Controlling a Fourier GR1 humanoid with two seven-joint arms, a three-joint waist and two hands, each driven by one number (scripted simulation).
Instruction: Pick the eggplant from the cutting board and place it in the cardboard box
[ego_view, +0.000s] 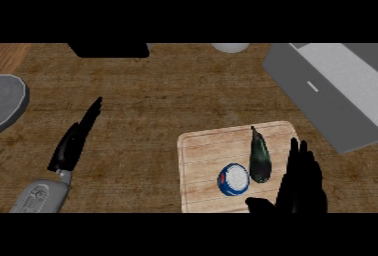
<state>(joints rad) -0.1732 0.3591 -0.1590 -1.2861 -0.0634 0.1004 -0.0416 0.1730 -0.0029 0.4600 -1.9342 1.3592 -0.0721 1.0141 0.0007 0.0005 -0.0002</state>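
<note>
A dark green-purple eggplant (259, 156) lies lengthwise on the light wooden cutting board (203, 150), stem end pointing away from me. My right hand (301, 185) is open just to the right of it, fingers straight and pointing up the board, thumb low near the board's front edge. It does not hold the eggplant. My left hand (74, 140) is open at the left over the bare counter, fingers stretched upward. No cardboard box shows as such; a grey box-like shape (325, 85) sits at the upper right.
A small blue-rimmed round container with a white top (233, 179) sits on the board right beside the eggplant's near end. A grey round object (9, 100) is at the left edge. A black object (109, 49) and a white one (230, 47) are along the far edge.
</note>
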